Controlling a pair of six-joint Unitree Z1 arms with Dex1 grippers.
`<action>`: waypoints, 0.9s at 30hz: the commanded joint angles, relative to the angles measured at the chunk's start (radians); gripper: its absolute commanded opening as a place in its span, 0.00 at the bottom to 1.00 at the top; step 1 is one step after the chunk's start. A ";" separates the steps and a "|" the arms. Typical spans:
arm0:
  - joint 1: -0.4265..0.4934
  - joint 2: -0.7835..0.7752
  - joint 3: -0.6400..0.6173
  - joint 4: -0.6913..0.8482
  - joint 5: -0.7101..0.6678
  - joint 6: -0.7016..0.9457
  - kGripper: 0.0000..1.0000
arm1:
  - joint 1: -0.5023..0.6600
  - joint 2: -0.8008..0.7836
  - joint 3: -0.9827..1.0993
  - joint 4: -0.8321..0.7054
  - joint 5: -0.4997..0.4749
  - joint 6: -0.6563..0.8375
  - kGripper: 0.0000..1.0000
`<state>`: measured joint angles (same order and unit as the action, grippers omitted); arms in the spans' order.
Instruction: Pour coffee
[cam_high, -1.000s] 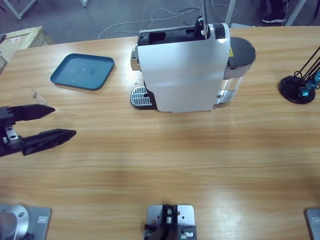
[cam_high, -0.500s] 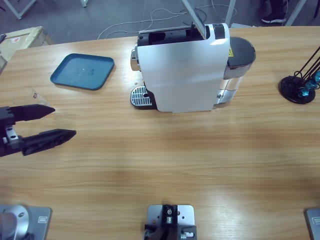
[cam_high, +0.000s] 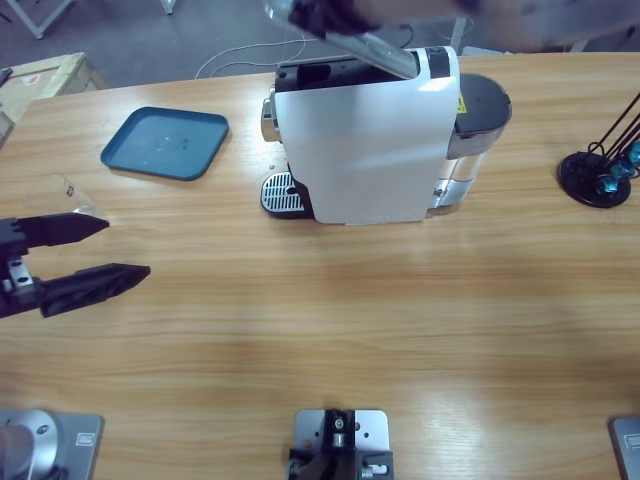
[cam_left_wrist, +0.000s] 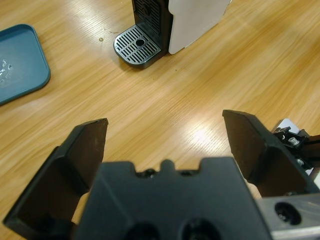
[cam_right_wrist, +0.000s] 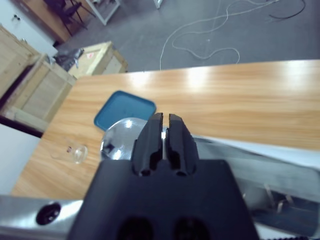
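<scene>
Your wooden desk (cam_high: 330, 320), white coffee machine (cam_high: 365, 150) at its far middle, blue tray (cam_high: 165, 142) left of it, left tool (cam_high: 95, 255) wide open and empty, right tool (cam_right_wrist: 162, 131) pressed together above the machine, clear tumbler (cam_high: 68, 192) just beside the left tool, coffee in it too faint to see

Long wooden bench (cam_high: 330, 330). On it: white coffee machine (cam_high: 365, 140) at back centre, drip grate toward the blue tray (cam_high: 165, 142) lying flat well to its side; clear tumbler (cam_high: 68, 192) near that end's edge; black stand (cam_high: 597, 175) at the opposite end
</scene>
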<state>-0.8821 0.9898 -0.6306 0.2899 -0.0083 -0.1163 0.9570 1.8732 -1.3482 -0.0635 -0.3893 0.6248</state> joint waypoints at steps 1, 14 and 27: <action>-0.008 -0.011 0.030 0.015 -0.007 -0.010 0.99 | 0.045 0.156 0.035 0.015 0.008 0.003 0.00; -0.008 -0.016 0.037 0.015 -0.001 -0.011 0.99 | 0.045 0.242 0.057 0.108 0.013 0.027 0.00; 0.017 -0.040 0.038 0.018 0.000 -0.013 0.99 | 0.045 0.276 0.058 0.165 0.026 0.027 0.00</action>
<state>-0.8751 0.9716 -0.6221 0.2908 -0.0083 -0.1163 0.9710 1.9265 -1.3908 0.0141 -0.3893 0.6410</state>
